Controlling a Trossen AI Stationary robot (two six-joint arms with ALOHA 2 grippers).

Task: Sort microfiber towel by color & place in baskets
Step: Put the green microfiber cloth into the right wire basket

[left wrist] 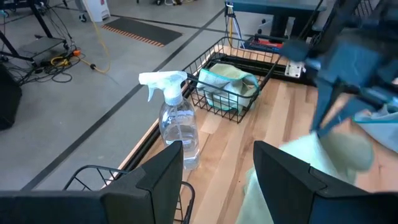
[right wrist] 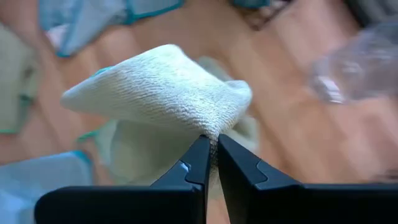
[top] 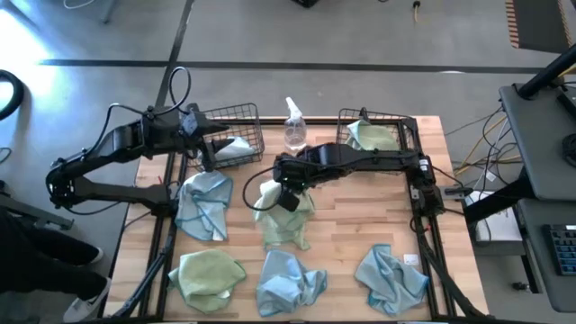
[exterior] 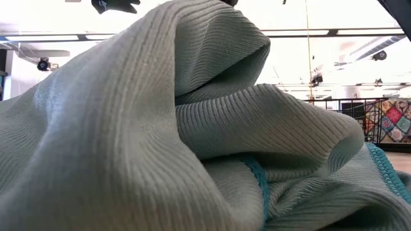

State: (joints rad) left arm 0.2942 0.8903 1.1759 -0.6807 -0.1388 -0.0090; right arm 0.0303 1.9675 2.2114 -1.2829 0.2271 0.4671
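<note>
High view first: we take the clear spray bottle (top: 294, 129) at the table's far edge as our landmark. Our right gripper (top: 286, 194) hangs just in front of it, jaws pinched shut on a pale yellow-green towel (top: 284, 216) whose bulk drapes onto the wood below, so we judge the cloth is being lifted for a trip to a basket. The right-hand basket (top: 416, 135), beside the bottle, already holds a yellow-green cloth, which makes it the likely target. The left-hand basket (top: 253, 115), on the bottle's other side, holds a pale cloth, and our left gripper (top: 200, 135) waits over it. Other towels lie nearer to us than the bottle: a blue one (top: 203, 205) beside the held one, then a front row of a yellow-green one (top: 207, 273), a blue one (top: 290, 281) and another blue one (top: 390, 278).

Low view: a ribbed pale cloth with a teal hem (exterior: 160, 141) fills nearly everything.

Left wrist view: the fingers (left wrist: 158, 174) stand wide apart, holding nothing, with the bottle just beyond them.

Right wrist view: the two fingertips (right wrist: 202, 163) nip a fold of the nubby, cream-green cloth, which puffs up above the pinch.
</note>
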